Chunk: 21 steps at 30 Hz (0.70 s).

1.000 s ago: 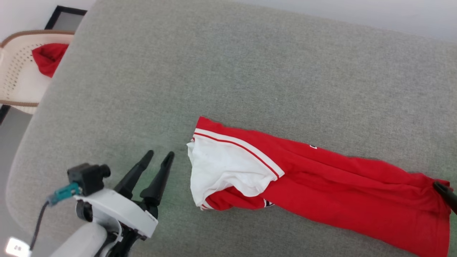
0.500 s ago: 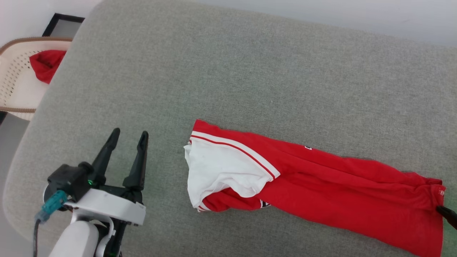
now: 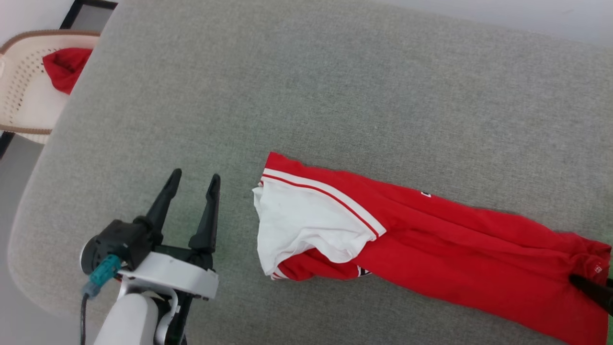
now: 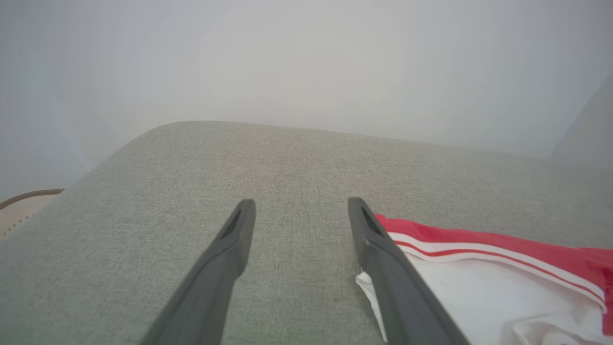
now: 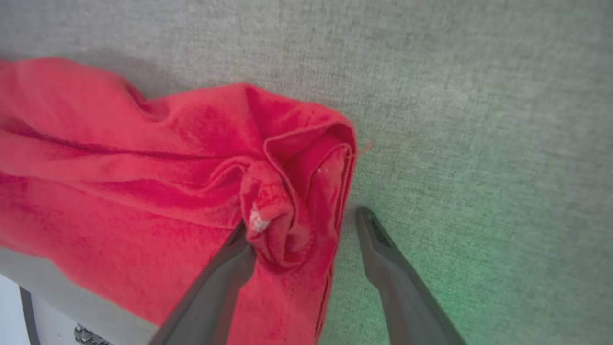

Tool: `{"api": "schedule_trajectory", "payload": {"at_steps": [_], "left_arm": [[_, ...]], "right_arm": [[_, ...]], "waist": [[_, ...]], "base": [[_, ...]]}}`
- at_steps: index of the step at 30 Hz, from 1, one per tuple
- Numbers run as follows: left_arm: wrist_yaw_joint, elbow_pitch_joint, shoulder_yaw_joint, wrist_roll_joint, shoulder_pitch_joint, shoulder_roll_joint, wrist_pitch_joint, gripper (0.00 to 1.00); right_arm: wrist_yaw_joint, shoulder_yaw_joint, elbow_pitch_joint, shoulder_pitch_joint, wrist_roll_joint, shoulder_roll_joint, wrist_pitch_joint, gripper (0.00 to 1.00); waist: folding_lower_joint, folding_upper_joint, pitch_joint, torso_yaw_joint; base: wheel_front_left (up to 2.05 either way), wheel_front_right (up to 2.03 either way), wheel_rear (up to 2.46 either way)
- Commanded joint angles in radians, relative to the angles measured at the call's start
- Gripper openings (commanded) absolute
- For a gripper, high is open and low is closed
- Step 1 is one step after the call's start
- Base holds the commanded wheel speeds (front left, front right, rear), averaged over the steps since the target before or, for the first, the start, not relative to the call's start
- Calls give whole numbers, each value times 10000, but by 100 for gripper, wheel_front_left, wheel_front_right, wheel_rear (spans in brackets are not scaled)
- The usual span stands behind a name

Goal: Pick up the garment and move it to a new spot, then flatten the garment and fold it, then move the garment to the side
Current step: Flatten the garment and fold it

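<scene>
While the garment (image 3: 431,239) lies on the bench (image 3: 335,86), the left gripper (image 3: 196,174) hovers open beside it. The open right gripper (image 5: 302,219) straddles its right end.

The garment (image 3: 455,249) lies stretched long (left tool (image 3: 196,174) gaping beside it).

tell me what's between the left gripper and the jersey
Only bare grey cushion; the head view shows that strip separating the left gripper from the jersey.

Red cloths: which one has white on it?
The long jersey on the grey cushion, with a white sleeve; the cloth in the basket is plain red.
</scene>
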Motion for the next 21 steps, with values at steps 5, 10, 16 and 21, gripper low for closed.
{"api": "schedule_trajectory", "payload": {"at_steps": [5,10,16,21], "left_arm": [[-61,75,51,116,-187,-107,3,100],[-60,61,233,25,-57,-2,3,100],[-62,-17,445,-122,89,74,5,100],[-62,-92,515,-136,151,182,5,100]], "right_arm": [[20,941,624,24,64,613,-124,0],[5,732,684,-178,122,524,-647,0],[-23,-256,898,-721,35,111,-1933,0],[-12,-1400,1698,-1320,265,-145,-2896,0]], "waist": [[-1,-1,167,116],[-1,-1,172,-81],[-1,-1,186,-550],[-1,-1,264,-974]], "base": [[0,0,0],[0,0,0],[0,0,0],[0,0,0]]}}
